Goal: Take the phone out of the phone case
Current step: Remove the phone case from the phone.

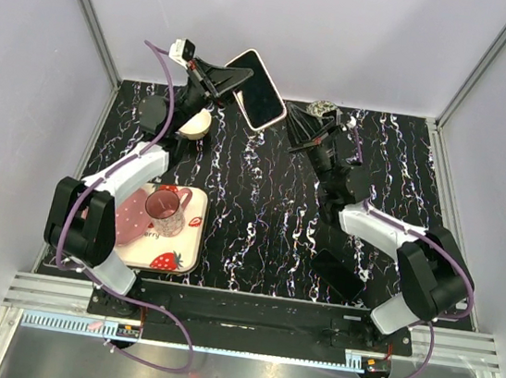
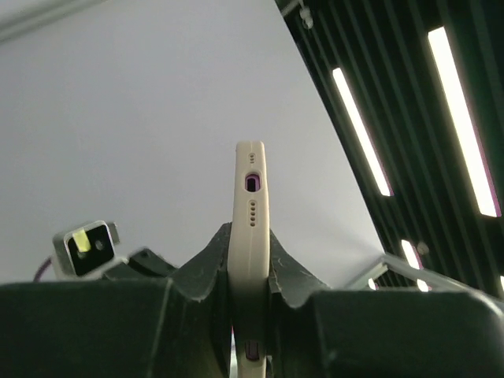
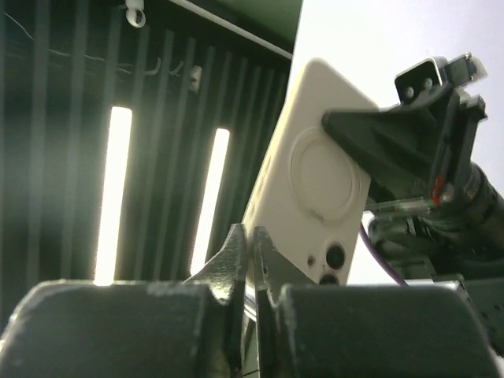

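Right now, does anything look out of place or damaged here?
Nothing damaged or spilled. The cased phone hangs tilted in the left claw, right claw shut at its corner; the cup stands upright on its tray.

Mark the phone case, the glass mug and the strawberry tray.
phone case (image 3: 315,177): right wrist view, its cream back.
glass mug (image 1: 166,213): top view, its side wall.
strawberry tray (image 1: 185,243): top view, bare right side.

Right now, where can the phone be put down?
The black marbled table is bare in the middle, between the strawberry-print tray and the right arm. Near left is crowded: that tray holds a pink glass mug.
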Action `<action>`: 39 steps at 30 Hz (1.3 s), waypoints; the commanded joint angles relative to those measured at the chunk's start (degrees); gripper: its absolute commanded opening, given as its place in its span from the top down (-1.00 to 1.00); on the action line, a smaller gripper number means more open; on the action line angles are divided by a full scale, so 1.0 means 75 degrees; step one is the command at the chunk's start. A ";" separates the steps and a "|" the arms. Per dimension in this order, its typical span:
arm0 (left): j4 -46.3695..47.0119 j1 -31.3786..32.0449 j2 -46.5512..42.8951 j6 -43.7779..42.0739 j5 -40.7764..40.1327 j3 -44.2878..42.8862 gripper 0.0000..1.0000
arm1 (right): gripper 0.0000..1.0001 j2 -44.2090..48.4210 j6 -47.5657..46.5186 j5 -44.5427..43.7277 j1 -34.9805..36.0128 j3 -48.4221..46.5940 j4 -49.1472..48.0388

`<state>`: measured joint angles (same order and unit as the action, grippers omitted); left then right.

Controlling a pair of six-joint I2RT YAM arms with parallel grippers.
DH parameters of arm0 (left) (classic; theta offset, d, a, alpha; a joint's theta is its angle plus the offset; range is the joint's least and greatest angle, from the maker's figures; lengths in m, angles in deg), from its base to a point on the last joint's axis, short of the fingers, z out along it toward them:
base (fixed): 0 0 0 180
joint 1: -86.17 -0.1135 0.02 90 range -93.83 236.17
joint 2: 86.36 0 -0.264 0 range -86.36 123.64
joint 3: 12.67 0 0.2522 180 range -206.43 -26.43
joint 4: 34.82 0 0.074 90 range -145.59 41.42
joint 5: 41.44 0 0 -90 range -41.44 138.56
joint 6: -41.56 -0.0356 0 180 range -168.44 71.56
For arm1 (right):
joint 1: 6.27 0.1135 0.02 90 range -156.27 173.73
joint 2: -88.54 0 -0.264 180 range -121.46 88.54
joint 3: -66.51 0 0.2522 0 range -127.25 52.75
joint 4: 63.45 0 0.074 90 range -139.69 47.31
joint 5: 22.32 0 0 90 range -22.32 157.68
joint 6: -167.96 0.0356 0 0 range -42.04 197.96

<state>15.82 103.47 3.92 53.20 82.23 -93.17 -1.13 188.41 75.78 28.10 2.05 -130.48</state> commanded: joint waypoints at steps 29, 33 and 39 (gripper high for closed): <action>0.0358 0.0834 -0.1220 -0.0579 0.2635 0.1128 1.00 | -0.69 0.4244 -0.5571 0.1382 -0.1419 0.0035 0.7968; -0.0079 0.0857 -0.1163 -0.1142 0.3010 0.1257 1.00 | -0.73 0.3965 -0.6114 0.1942 -0.1419 -0.0878 0.8533; 0.0823 0.0869 -0.0788 -0.0651 0.2975 0.1399 1.00 | -0.74 0.3062 -0.5973 0.2775 -0.1407 -0.1303 0.8500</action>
<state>14.31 109.85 -2.11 47.37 104.30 -82.13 26.00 147.17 91.40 17.41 -7.06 -73.24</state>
